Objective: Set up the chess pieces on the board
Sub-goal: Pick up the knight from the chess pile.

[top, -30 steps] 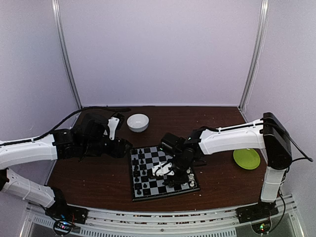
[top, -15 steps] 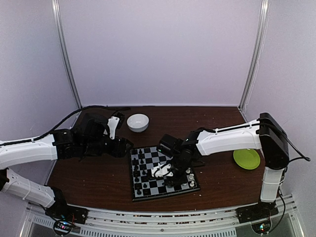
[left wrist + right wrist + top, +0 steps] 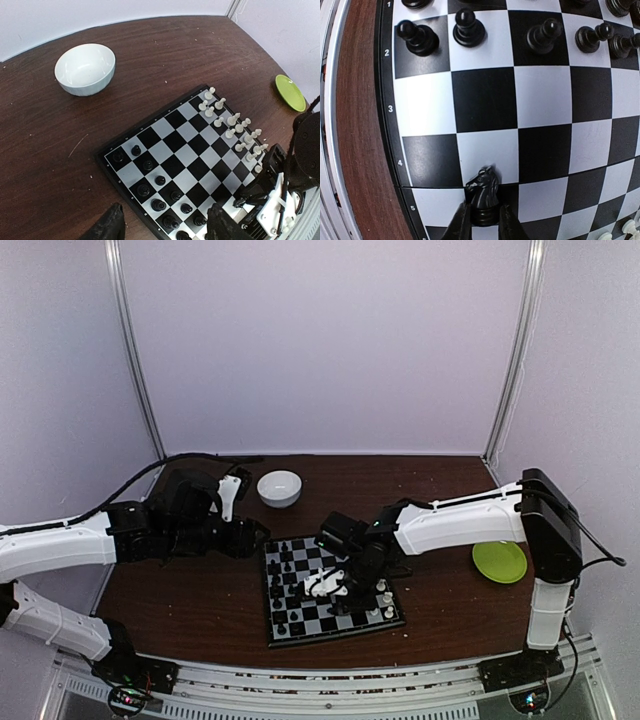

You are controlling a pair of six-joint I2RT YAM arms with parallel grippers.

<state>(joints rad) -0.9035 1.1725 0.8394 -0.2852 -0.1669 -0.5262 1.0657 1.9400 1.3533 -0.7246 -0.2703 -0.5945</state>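
Item 1, black knight (image 3: 482, 192): clamped at its base between the two fingers of the right gripper (image 3: 483, 221). On my right wrist feed it sits upright over the line between ranks 4 and 5, in the second file in from the numbered rim. I cannot tell whether its foot touches the square.

Item 2, board (image 3: 485, 100): lies flat on the bench (image 3: 200, 600), between the two arms, slightly turned. Most of its middle squares are bare.

Item 3, black pieces (image 3: 468, 27): I see them standing in ranks 1 and 2 at the numbered end, one to a square, well apart from the knight. The left wrist feed shows them along the board's near-left side (image 3: 148, 165).

Item 4, white pieces (image 3: 232, 120): grouped in two rows along the opposite side of the board.

Item 5, right gripper, overhead view (image 3: 335, 585): reaching down over the middle of the board.

Item 6, left gripper (image 3: 164, 227): fingers spread, nothing between them, hanging above the board's edge on the black side.

Item 7, white bowl (image 3: 85, 67): upright on the bench beyond the board, apart from it.

Item 8, green plate (image 3: 499, 561): on the bench to the right of the board, apart from it.
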